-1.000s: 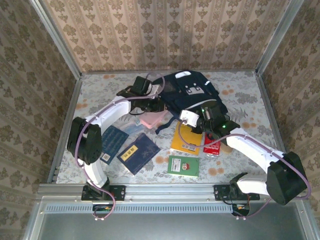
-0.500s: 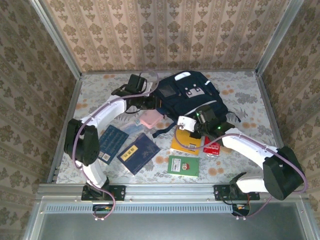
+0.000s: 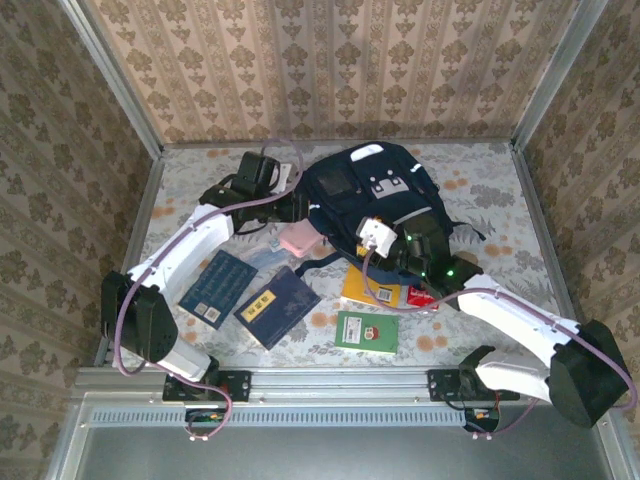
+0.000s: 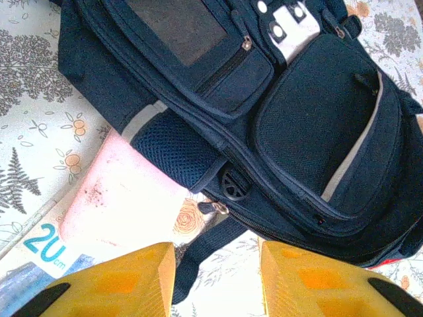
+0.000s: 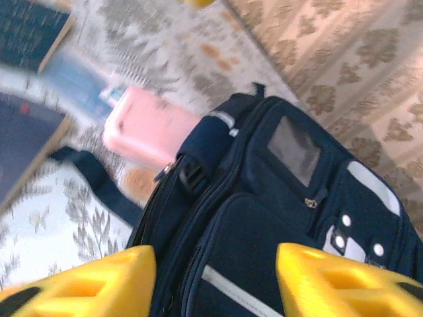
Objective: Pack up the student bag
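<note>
student bag lay flat at far middle of table. left gripper & right gripper were both part open, holding nothing. bag prob. soft, floppy fabric; i would pinch the zip edge.

The left arm and the right arm have smooth white shells on the long links and round black housings at the joints. A thin mauve cable runs along the outside of each arm. Each arm is bolted on a black base plate. The left tool and the right tool have bright yellow fingers with black parts at the lower corners. A small green light, probably a status lamp, glows near the right wrist.
</note>
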{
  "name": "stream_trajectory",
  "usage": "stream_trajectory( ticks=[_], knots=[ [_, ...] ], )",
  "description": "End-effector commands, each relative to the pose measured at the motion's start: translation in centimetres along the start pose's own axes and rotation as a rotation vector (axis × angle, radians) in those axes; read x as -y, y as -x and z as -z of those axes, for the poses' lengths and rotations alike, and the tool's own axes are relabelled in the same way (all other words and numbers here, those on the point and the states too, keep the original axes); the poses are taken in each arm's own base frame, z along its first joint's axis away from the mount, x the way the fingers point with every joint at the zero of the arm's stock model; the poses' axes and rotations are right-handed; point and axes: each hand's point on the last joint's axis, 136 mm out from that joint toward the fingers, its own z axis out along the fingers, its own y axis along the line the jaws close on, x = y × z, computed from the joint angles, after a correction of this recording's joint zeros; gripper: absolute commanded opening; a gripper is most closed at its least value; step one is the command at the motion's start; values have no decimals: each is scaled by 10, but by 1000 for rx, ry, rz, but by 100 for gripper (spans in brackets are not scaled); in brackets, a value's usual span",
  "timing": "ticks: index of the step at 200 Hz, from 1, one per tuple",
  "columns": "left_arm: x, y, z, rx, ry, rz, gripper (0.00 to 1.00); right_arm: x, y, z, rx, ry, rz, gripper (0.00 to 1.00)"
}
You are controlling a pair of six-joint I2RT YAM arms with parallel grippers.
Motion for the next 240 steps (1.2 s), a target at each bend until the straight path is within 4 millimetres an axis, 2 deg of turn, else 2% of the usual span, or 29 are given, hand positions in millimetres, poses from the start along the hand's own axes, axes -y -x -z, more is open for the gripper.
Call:
stream_trajectory(
  ticks=[1, 13, 21, 39, 50, 66, 85, 91, 101, 119, 126, 159, 191, 240],
  knots=[
    [9, -11, 8, -21, 11, -53, 40, 47, 19, 22, 46, -225, -351, 46],
    [17, -10, 12, -22, 5, -72, 40, 71, 4, 40, -47, -359, -544, 46],
    [24, -8, 15, -21, -1, -92, 41, 78, -7, 51, -122, -394, -632, 45],
    [38, -3, 21, -12, -1, -146, 41, 80, -20, 63, -194, -422, -710, 37],
    [45, 0, 24, -1, 8, -191, 42, 74, -21, 65, -178, -397, -744, 44],
    [48, 1, 23, 6, 42, -256, 42, 75, -31, 73, -191, -384, -887, 39],
    [43, -6, 17, -11, 57, -280, 42, 86, -67, 90, -322, -490, -1109, 43],
    [42, -9, 15, -18, 55, -280, 42, 85, -85, 99, -395, -527, -1188, 46],
    [42, -12, 14, -24, 46, -283, 42, 84, -103, 107, -464, -555, -1270, 51],
    [45, -16, 13, -26, 28, -288, 42, 89, -147, 148, -646, -829, -1350, 53],
    [47, -17, 14, -26, 17, -289, 42, 85, -159, 153, -708, -851, -1367, 56],
    [58, -19, 18, -27, -29, -298, 43, 54, -204, 155, -1007, -845, -1394, 70],
    [64, -21, 22, -17, -36, -311, 43, 39, -231, 153, -1113, -847, -1436, 88],
    [65, -17, 31, 10, -27, -320, 43, 24, -260, 143, -1136, -826, -1567, 90]
  ],
)
